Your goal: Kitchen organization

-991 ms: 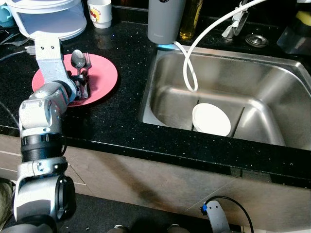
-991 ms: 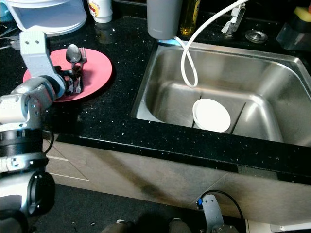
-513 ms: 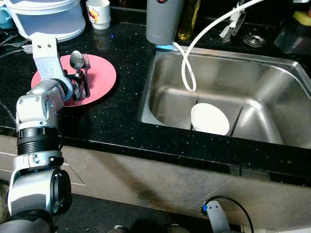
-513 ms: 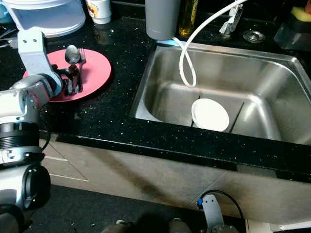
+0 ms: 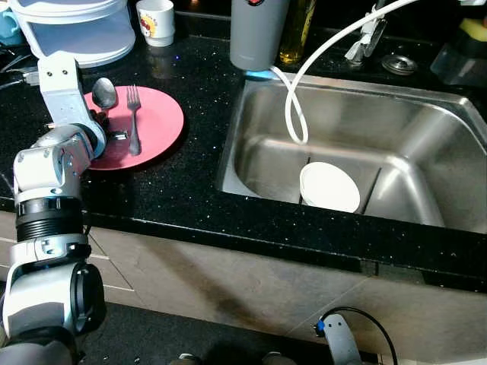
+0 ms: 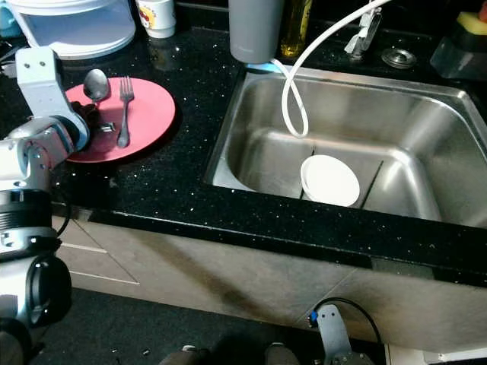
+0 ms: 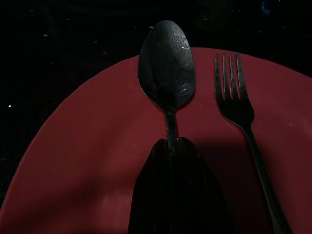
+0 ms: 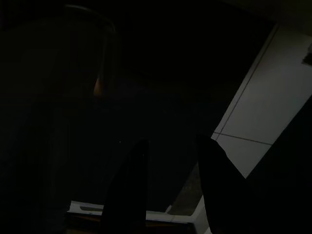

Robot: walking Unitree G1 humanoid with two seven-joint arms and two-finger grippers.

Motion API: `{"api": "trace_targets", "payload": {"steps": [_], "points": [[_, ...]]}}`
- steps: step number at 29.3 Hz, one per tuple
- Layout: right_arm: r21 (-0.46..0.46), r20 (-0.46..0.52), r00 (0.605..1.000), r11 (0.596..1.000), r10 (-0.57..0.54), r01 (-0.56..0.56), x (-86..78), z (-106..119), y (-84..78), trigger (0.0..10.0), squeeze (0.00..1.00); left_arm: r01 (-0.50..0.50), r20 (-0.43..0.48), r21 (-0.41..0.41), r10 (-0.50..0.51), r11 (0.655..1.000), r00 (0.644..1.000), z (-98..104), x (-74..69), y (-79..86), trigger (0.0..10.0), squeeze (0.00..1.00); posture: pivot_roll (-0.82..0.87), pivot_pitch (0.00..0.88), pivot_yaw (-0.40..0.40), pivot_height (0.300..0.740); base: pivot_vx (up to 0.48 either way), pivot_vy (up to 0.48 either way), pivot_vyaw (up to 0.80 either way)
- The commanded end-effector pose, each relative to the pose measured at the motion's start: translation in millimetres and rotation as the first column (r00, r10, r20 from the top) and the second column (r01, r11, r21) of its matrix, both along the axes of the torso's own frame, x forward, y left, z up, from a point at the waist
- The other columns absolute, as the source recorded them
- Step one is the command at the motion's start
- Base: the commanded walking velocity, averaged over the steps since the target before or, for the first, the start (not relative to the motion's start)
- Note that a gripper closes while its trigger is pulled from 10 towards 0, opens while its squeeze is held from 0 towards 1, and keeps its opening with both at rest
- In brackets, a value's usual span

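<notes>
Left hand point(image 7: 173, 146): over the near-left part of the red plate, fingers pressed together on the handle of the spoon, seen plainly in the left wrist view.
Spoon point(image 5: 104, 93): lies on the plate with its bowl pointing away from the left hand toward the back of the surface; its handle runs back under the fingertips.
Fork point(image 5: 134, 118): lies on the plate just beside the spoon, on the side of the left hand that faces the sink, tines pointing away like the spoon's bowl; apart from the fingers.
Red plate point(image 5: 160, 122): flat on the black speckled surface point(image 5: 175, 190), under the left hand.
Left arm point(image 5: 53, 175): silver, reaches up from the near edge of the surface to the plate.
Sink point(image 5: 403, 114): steel basin, well off to the right of the left hand, set into the surface.
White plate point(image 5: 329, 186): lies in the bottom of the sink, toward its near wall.
White hose point(image 5: 304, 68): curves from the back of the surface down into the sink, above the white plate.
Grey canister point(image 5: 259, 34): stands at the back edge, beyond the sink's left corner.
Mug point(image 5: 157, 20): white with a printed picture, at the back, beyond the red plate.
White container point(image 5: 76, 30): large and lidded, behind the left hand.
Right hand point(image 8: 170, 161): hangs low in the shade; in the dark right wrist view its two fingers stand spread with a gap between them, holding nothing.
</notes>
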State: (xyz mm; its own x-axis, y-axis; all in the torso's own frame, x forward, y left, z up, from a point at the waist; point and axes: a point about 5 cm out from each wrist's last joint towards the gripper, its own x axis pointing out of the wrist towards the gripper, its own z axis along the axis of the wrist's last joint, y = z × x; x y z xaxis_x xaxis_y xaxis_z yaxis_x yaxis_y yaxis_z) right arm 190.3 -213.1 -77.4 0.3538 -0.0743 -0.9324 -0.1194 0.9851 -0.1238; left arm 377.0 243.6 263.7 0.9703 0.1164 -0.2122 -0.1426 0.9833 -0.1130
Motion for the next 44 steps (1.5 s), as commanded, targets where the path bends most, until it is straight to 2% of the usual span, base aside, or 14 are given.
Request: {"api": "trace_targets", "payload": {"steps": [1, 8, 12, 14, 22, 23, 24, 26, 27, 29, 30, 32, 33, 44], "points": [[-0.016, -0.039, 0.999, 1.000, 0.002, -0.003, -10.0, -4.0, -4.0, 10.0, 0.00, 0.005, -0.139, -0.036, -0.010, 0.999, 0.990, -32.8, -1.5, 0.3, 0.0, 0.00, 0.06, 0.192, -0.033, 0.740, 0.000, 0.000, 0.00], [-0.019, -0.039, 0.999, 1.000, 0.006, -0.006, -9.8, -4.0, -3.8, 10.0, 0.00, 0.049, 0.034, -0.078, -0.046, 0.996, 0.998, -5.4, 3.4, -7.7, 0.0, 0.00, 0.06, 0.190, -0.033, 0.740, 0.000, 0.000, 0.00], [-0.019, -0.038, 0.999, 1.000, 0.004, -0.005, -9.6, -3.8, -3.8, 10.0, 0.00, 0.164, 0.275, -0.113, -0.127, 0.980, 0.953, 30.6, 1.9, -21.6, 0.0, 0.00, 0.06, 0.193, -0.034, 0.740, 0.000, 0.000, 0.00], [-0.018, -0.036, 0.999, 1.000, 0.003, -0.004, -9.1, -3.6, -3.9, 10.0, 0.00, 0.263, 0.453, -0.098, -0.192, 0.960, 0.870, 58.4, -6.5, -34.5, 0.0, 0.00, 0.06, 0.194, -0.035, 0.740, 0.000, 0.000, 0.00], [-0.013, -0.029, 1.000, 1.000, -0.002, 0.002, -8.2, -3.3, -3.6, 10.0, 0.00, 0.555, 0.693, -0.121, -0.330, 0.823, 0.641, 88.4, -34.7, -66.3, 0.0, 0.00, 0.06, 0.194, -0.036, 0.740, 0.000, 0.000, 0.00], [-0.012, -0.024, 1.000, 1.000, -0.005, 0.004, -8.0, -3.2, -3.6, 10.0, 0.00, 0.668, 0.736, -0.102, -0.396, 0.737, 0.549, 94.8, -44.8, -77.8, 0.0, 0.00, 0.06, 0.194, -0.036, 0.740, 0.000, 0.000, 0.00], [-0.012, -0.024, 1.000, 1.000, -0.005, 0.004, -8.0, -3.2, -3.6, 10.0, 0.00, 0.668, 0.736, -0.102, -0.396, 0.737, 0.549, 94.8, -44.8, -77.8, 0.0, 0.00, 0.06, 0.194, -0.036, 0.740, 0.000, 0.000, 0.00], [-0.007, -0.019, 1.000, 1.000, -0.012, 0.012, -7.8, -3.2, -3.5, 10.0, 0.00, 0.797, 0.771, -0.039, -0.489, 0.602, 0.408, 100.8, -60.6, -94.7, 0.0, 0.00, 0.06, 0.193, -0.037, 0.740, 0.000, 0.000, 0.00], [-0.007, -0.019, 1.000, 1.000, -0.012, 0.012, -7.8, -3.2, -3.5, 10.0, 0.00, 0.797, 0.771, -0.039, -0.489, 0.602, 0.408, 100.8, -60.6, -94.7, 0.0, 0.00, 0.06, 0.193, -0.037, 0.740, 0.000, 0.000, 0.00], [-0.003, -0.031, 0.999, 1.000, -0.009, 0.009, -8.4, -3.3, -3.4, 10.0, 0.00, 0.888, 0.772, 0.037, -0.578, 0.459, 0.266, 100.2, -77.3, -112.0, 0.1, 0.00, 0.06, 0.193, -0.037, 0.740, 0.000, 0.000, -0.34], [-0.003, -0.031, 0.999, 1.000, -0.009, 0.009, -8.4, -3.3, -3.4, 10.0, 0.00, 0.888, 0.772, 0.037, -0.578, 0.459, 0.266, 100.2, -77.3, -112.0, 0.1, 0.00, 0.06, 0.193, -0.037, 0.740, 0.000, 0.000, -0.68], [-0.004, -0.044, 0.999, 1.000, 0.000, 0.000, -8.8, -3.4, -3.5, 10.0, 0.00, 0.925, 0.759, 0.071, -0.622, 0.373, 0.193, 95.8, -87.1, -122.9, 4.4, 0.00, 0.06, 0.193, -0.037, 0.740, 0.000, 0.000, -0.80], [-0.006, -0.047, 0.999, 1.000, 0.004, -0.004, -8.7, -3.2, -3.6, 10.0, 0.00, 0.935, 0.751, 0.077, -0.637, 0.348, 0.175, 93.2, -90.0, -127.1, 9.6, 0.00, 0.05, 0.192, -0.035, 0.740, 0.000, 0.000, -0.80], [-0.007, -0.042, 0.999, 1.000, 0.001, -0.001, -8.2, -3.1, -3.3, 10.0, 0.00, 0.951, 0.639, 0.111, -0.753, 0.290, 0.155, 77.0, -92.1, -146.1, 10.0, 0.00, 0.05, 0.191, -0.032, 0.740, 0.000, 0.000, -0.80]]}}
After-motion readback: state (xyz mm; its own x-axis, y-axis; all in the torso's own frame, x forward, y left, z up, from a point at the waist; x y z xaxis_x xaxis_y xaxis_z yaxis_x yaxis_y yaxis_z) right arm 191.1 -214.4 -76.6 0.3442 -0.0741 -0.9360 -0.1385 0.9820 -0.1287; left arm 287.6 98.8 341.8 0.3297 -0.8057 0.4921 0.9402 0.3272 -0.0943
